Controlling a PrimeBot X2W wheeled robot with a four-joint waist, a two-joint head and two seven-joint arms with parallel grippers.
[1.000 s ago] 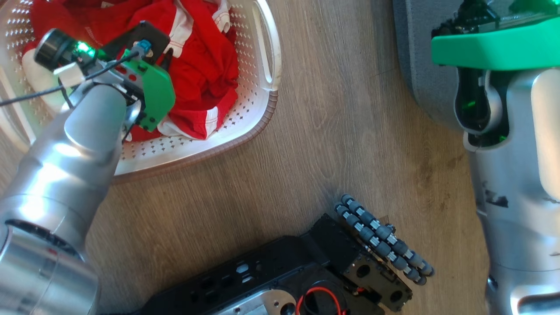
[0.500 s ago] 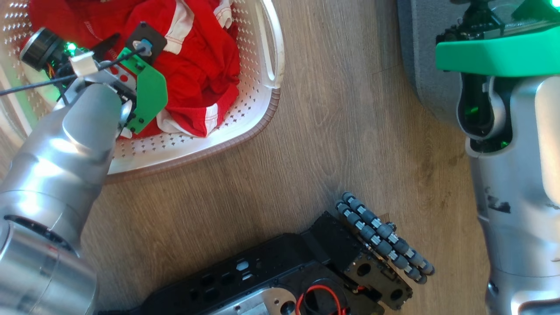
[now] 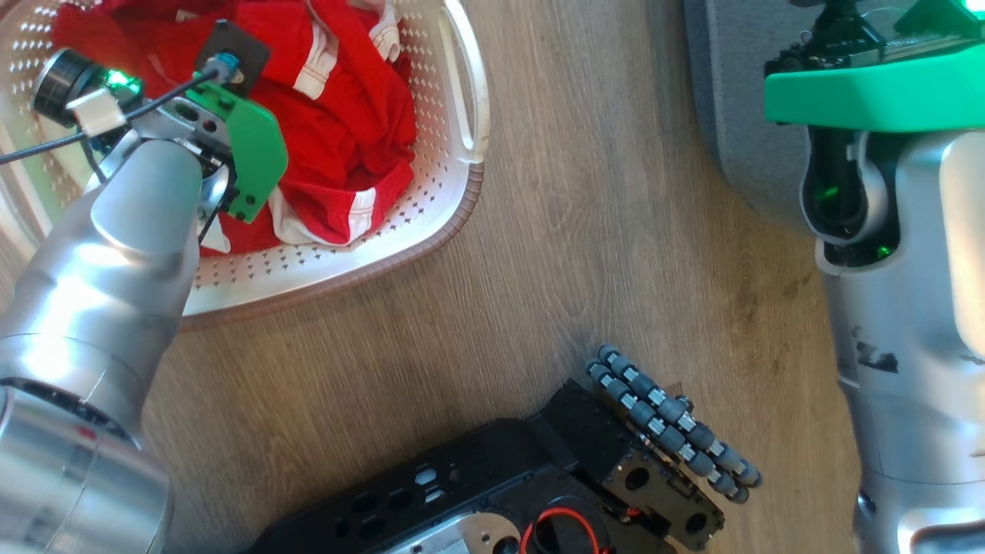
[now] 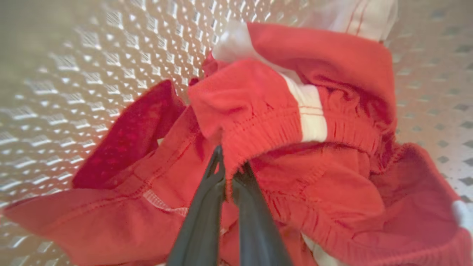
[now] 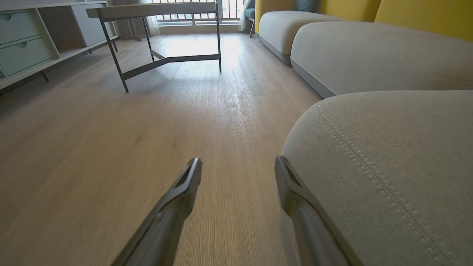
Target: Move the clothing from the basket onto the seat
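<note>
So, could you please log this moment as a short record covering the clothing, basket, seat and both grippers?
basket: oval cream-white perforated plastic basket with brown rim, on the pale wooden floor
clothing: soft red fabric garments with white trim, bunched inside the basket
left gripper: shut on a red elastic hem of the garments
right gripper: open, holding nothing, above the floor
seat: large grey upholstered cushion with double stitching, beside the right gripper

The basket (image 3: 431, 223) runs off the head view's top and left edges, its clothing (image 3: 354, 115) partly hidden under the left forearm (image 3: 131, 231). The seat (image 3: 731, 115) is cut by the top edge and partly behind the right arm (image 3: 908, 308). The basket's wall is blurred in the left wrist view.
</note>
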